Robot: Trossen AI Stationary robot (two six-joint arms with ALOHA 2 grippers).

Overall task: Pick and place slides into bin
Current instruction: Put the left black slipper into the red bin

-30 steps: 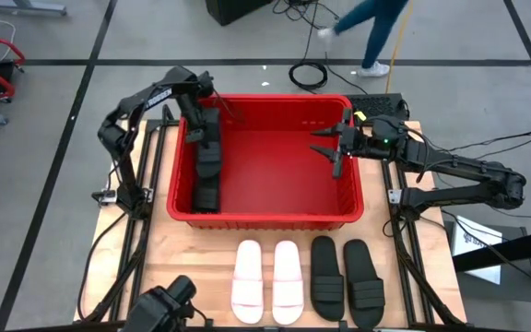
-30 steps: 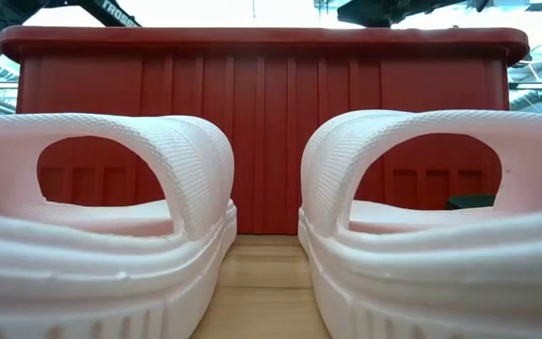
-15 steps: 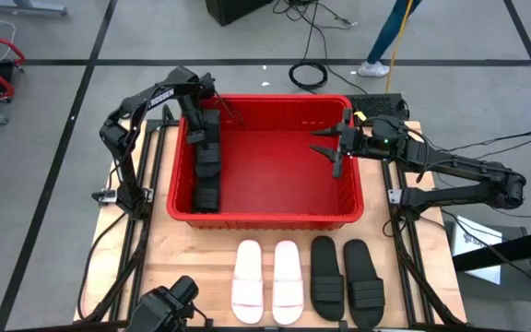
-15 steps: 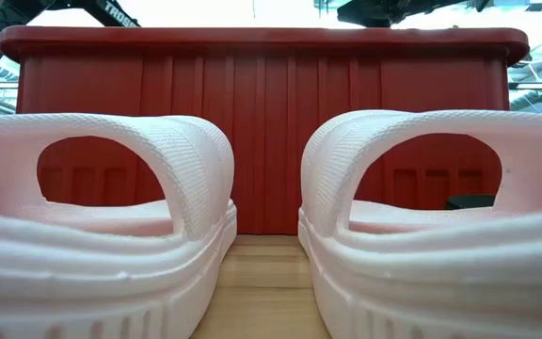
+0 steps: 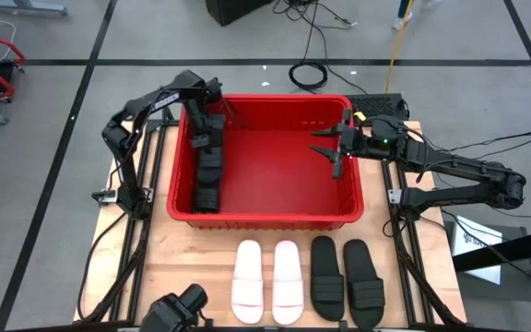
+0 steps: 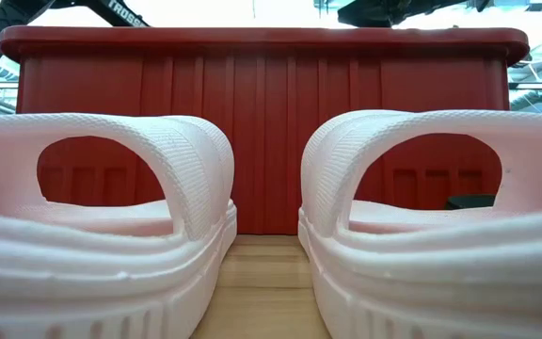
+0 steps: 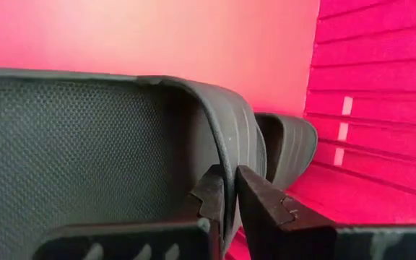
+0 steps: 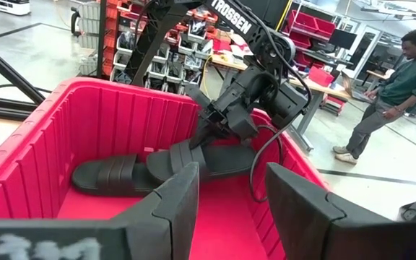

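Inside the big red plastic bin (image 5: pixel 265 214), at its left wall, I see my left gripper (image 5: pixel 208 138) pinched on a black slide sandal (image 5: pixel 209 159). My right gripper (image 5: pixel 328 146) hangs spread apart at the right rim.

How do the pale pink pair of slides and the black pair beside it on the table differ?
The pale pink foam slides are light; the black rubber slides are dark. In the high view the pink pair lies nearer the table's left side, the black pair nearer its right. Both pairs lie flat, side by side, outside the red plastic bin.
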